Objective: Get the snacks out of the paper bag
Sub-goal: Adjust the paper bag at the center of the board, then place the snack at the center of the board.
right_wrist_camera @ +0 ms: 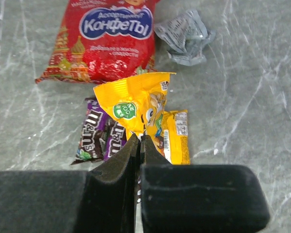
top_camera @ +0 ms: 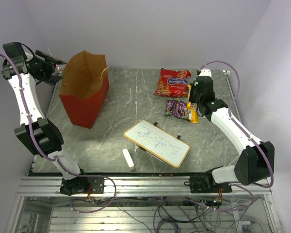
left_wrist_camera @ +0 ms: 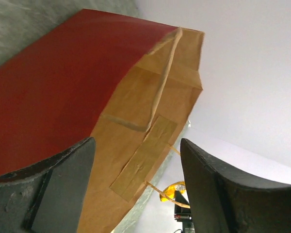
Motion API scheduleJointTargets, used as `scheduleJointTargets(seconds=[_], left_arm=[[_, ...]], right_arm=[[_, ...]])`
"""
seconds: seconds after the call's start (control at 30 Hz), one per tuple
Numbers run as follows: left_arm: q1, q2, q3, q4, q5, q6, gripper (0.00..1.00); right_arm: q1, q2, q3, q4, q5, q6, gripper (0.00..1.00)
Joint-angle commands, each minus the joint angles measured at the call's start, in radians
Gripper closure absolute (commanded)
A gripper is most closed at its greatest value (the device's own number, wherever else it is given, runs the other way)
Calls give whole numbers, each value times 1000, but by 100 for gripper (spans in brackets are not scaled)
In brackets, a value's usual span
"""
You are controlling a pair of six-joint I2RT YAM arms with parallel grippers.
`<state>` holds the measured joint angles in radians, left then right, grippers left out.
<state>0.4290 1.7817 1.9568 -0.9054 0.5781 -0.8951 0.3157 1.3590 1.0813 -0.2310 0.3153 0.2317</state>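
paper bag (top_camera: pixel 85 92): matt paper (kraft inside) | snacks (right_wrist_camera: pixel 117 41): glossy crinkly film | table (top_camera: pixel 121 107): marbled stone-look

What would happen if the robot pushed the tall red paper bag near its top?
The paper bag stands tall and upright with its mouth open, so it would probably tip over. Its thin paper walls look creased, so they would likely bend and crumple, not stay stiff.

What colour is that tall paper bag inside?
Kraft brown; the red paper bag shows best in top view.
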Motion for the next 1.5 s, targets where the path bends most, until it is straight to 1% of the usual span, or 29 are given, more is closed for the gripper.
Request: scheduleJointTargets(seconds=[0.0,0.07,0.23,0.37,0.5,0.57,0.6,0.73,0.9,1.07,1.17,1.27,1.4,1.47], left_arm=[[34,-41,63,-157,-123,58,18],[44,-53,71,-199,-160,73,15],[50,-85,101,-229,-190,107,0],[48,-98,172,-246,-205,156,0],[25,-137,149,-215,-183,158,0],[1,-157,122,-192,-167,163,1],[-9,-164,113,-182,-163,169,3],[-60,-177,105,-144,-140,205,4],[-117,-186,157,-130,-153,260,3],[-200,-191,214,-125,-184,318,3],[-265,-200,223,-115,-187,355,3],[-362,-215,224,-109,-197,406,3],[-486,-258,215,-80,-183,467,3],[-541,-293,201,-77,-197,503,2]], right_arm=[[-40,37,66,-83,16,25,100],[-67,67,82,-121,10,34,100],[-146,160,132,-212,-99,10,100],[-162,222,158,-252,-143,-69,100],[-164,275,172,-253,-162,-122,100],[-166,310,207,-261,-187,-132,100],[-166,331,231,-276,-200,-125,100],[-166,411,304,-355,-290,-93,100],[-164,451,308,-367,-284,-40,100],[-164,484,313,-349,-273,-17,100],[-164,495,315,-342,-285,10,91],[-163,501,319,-358,-299,35,82],[-163,456,309,-363,-290,55,60],[-162,424,313,-376,-275,56,52]])
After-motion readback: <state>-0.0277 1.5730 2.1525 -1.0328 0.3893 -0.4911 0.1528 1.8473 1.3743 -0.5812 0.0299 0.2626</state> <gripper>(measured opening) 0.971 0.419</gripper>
